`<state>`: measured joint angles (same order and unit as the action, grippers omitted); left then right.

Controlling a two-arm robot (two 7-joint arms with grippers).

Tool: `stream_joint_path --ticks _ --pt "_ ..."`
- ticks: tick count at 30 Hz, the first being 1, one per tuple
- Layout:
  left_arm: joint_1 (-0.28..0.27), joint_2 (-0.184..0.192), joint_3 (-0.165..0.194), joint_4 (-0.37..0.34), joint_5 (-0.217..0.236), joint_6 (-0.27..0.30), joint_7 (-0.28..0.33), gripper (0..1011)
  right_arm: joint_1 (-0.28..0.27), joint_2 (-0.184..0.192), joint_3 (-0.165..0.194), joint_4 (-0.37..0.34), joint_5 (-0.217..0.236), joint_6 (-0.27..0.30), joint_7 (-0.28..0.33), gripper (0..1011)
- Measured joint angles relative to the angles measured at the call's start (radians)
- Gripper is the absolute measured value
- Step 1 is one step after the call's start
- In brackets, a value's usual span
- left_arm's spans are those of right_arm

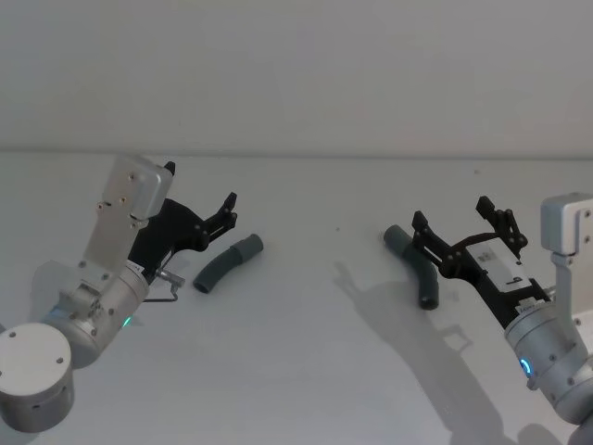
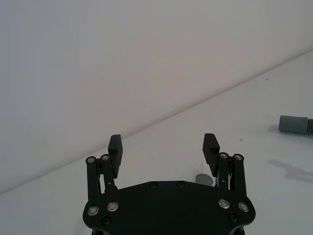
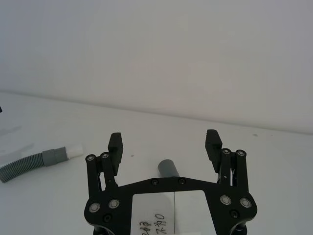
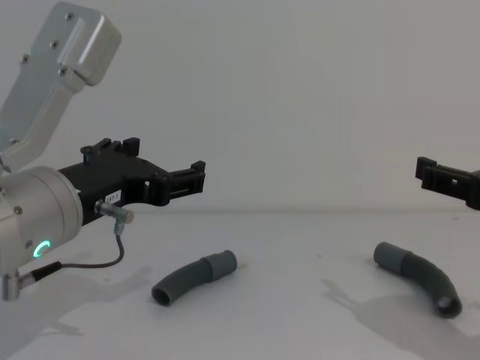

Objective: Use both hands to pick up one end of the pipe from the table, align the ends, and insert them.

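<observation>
A plain matte white surface [image 1: 306,371] runs back to a white wall [image 1: 296,65] of almost the same shade. Two short curved dark-grey ribbed hose pieces lie flat on it, well apart. The left hose piece [image 1: 227,262] rests near the robot's left arm, with its smooth grey cuff [image 1: 248,247] at the end turned toward the middle. In the right wrist view that cuff ends in a narrow pale whitish tip [image 3: 73,151]. The right hose piece [image 1: 414,266] lies on the robot's right, its wide smooth cuff [image 1: 394,237] pointing back toward the other piece. A thin dark cable [image 4: 90,264] loops beneath the silver left arm [image 4: 37,217], beside its green glowing ring [image 4: 41,249], and hangs short of the left hose piece. The black two-finger left tool [image 1: 229,211] hovers above the surface just beside the left hose piece, fingers spread wide, holding and touching nothing. The black right tool [image 1: 451,213] hangs over the right hose piece, raised off it and gripping nothing. Its fingers are likewise wide apart, and the cuff shows between them in its wrist view.
</observation>
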<state>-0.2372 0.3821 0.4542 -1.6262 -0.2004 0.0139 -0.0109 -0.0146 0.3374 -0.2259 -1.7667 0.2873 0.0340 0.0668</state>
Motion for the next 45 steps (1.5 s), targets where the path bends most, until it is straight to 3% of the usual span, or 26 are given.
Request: stream_joint_path --ticks 31,45 --pt "-0.002 0.003 0.000 -0.002 0.000 0.002 -0.009 1001 0.000 0.000 0.000 0.000 0.000 0.000 0.000 1001" --pt "-0.032 0.054 -0.011 -0.022 -0.064 0.094 -0.144 1001 0.000 0.000 0.000 0.000 0.000 0.000 0.000 1001"
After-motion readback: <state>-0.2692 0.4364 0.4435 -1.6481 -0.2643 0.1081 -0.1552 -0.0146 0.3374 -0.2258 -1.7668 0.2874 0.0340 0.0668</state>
